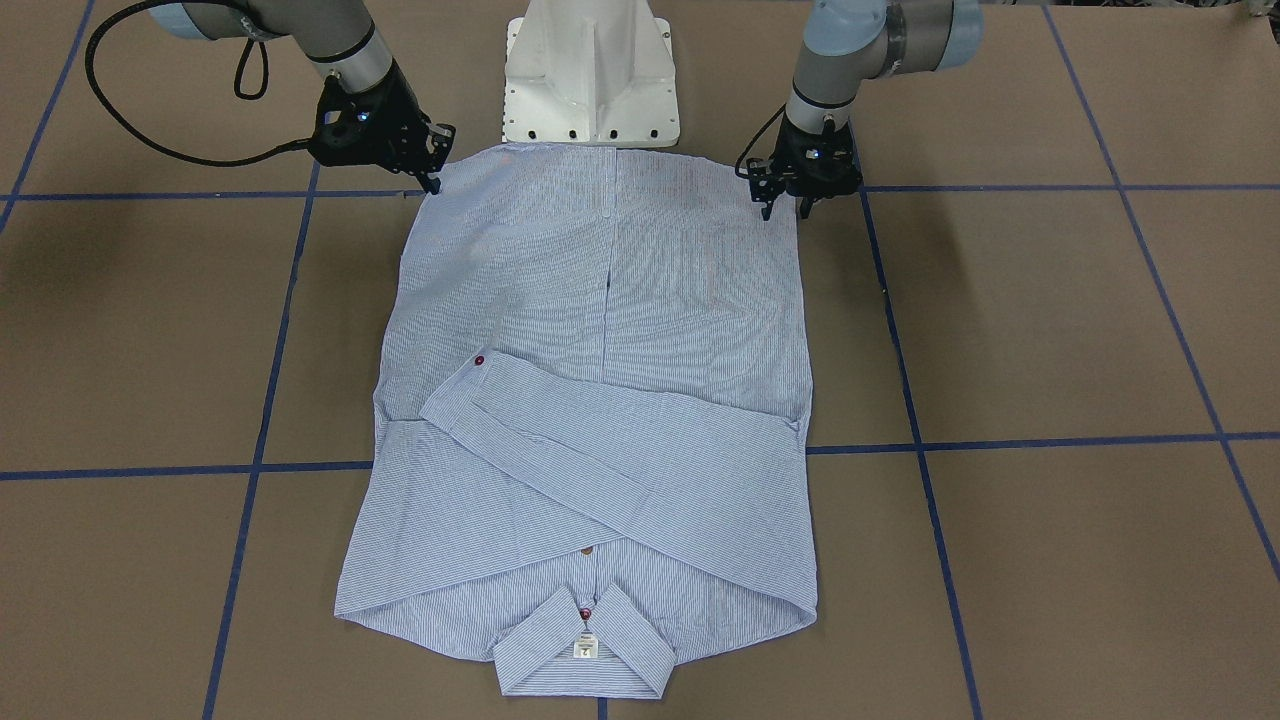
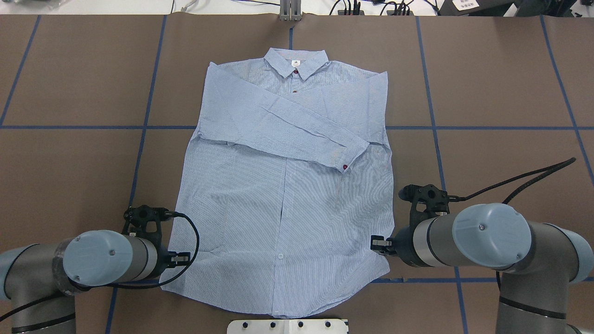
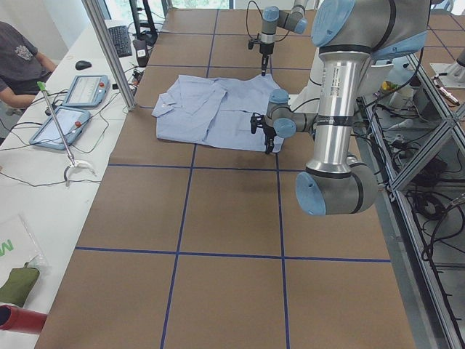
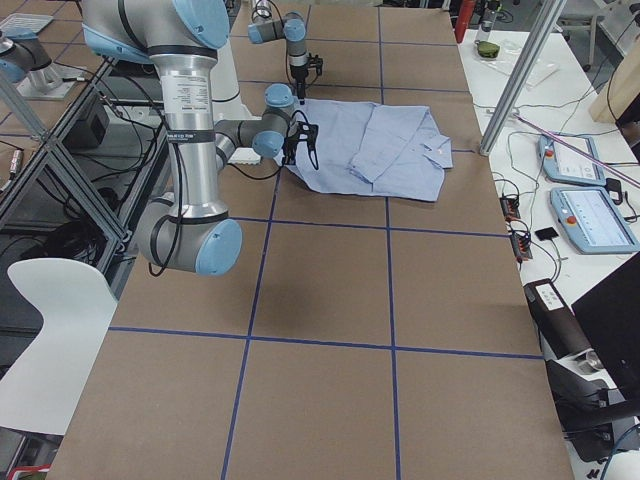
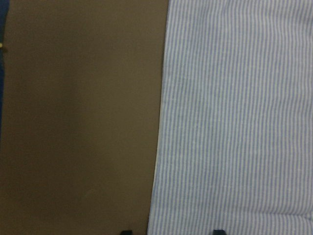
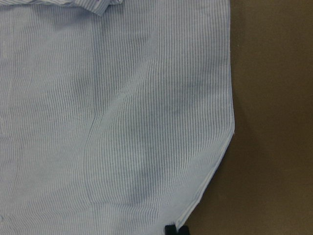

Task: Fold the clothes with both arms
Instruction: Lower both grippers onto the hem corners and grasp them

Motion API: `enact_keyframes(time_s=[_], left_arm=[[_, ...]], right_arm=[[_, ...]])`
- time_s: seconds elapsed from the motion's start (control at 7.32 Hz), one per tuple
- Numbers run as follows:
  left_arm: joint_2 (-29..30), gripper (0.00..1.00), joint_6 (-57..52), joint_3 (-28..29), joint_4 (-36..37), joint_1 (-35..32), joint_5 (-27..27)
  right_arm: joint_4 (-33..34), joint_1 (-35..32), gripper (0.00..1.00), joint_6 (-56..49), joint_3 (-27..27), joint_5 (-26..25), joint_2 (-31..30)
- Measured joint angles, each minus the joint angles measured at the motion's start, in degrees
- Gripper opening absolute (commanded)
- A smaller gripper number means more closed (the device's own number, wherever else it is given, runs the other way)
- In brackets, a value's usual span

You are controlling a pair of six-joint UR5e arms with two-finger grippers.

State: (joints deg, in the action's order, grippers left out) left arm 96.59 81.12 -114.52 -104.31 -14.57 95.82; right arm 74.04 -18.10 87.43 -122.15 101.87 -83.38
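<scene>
The light blue striped shirt (image 1: 600, 400) lies flat, front up, on the brown table, collar (image 2: 296, 65) at the far side. One sleeve is folded across its chest. My left gripper (image 1: 785, 210) stands open at the hem corner. In the left wrist view its fingertips (image 5: 218, 231) straddle the shirt's side edge (image 5: 161, 117). My right gripper (image 1: 433, 183) is at the other hem corner. Its tips look closed together right on the edge of the cloth (image 6: 122, 122) in the right wrist view.
The white pedestal base (image 1: 590, 70) stands just behind the hem. Blue tape lines (image 1: 1000, 442) cross the brown table. A side bench with tablets (image 3: 69, 120) and a seated person (image 3: 18, 58) lies beyond the collar end. An aluminium post (image 3: 109, 51) rises there.
</scene>
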Motion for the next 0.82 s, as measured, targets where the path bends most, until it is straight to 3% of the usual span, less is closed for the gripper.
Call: enact_keyframes(time_s=[0.27, 0.55, 0.68, 0.82], left_arm=[[0.0, 0.36, 0.0, -0.1, 0.1, 0.0, 0.1], [0.0, 0.35, 0.0, -0.3, 0.1, 0.0, 0.1], [0.0, 0.29, 0.0, -0.4, 0.1, 0.0, 0.2], [0.0, 0.09, 0.0, -0.5, 0.1, 0.0, 0.2]], right_arm=[[0.0, 0.0, 0.00, 0.0, 0.0, 0.0, 0.0], [0.0, 0.0, 0.00, 0.0, 0.0, 0.0, 0.0], [0.0, 0.0, 0.00, 0.0, 0.0, 0.0, 0.0], [0.0, -0.1, 0.00, 0.0, 0.1, 0.0, -0.1]])
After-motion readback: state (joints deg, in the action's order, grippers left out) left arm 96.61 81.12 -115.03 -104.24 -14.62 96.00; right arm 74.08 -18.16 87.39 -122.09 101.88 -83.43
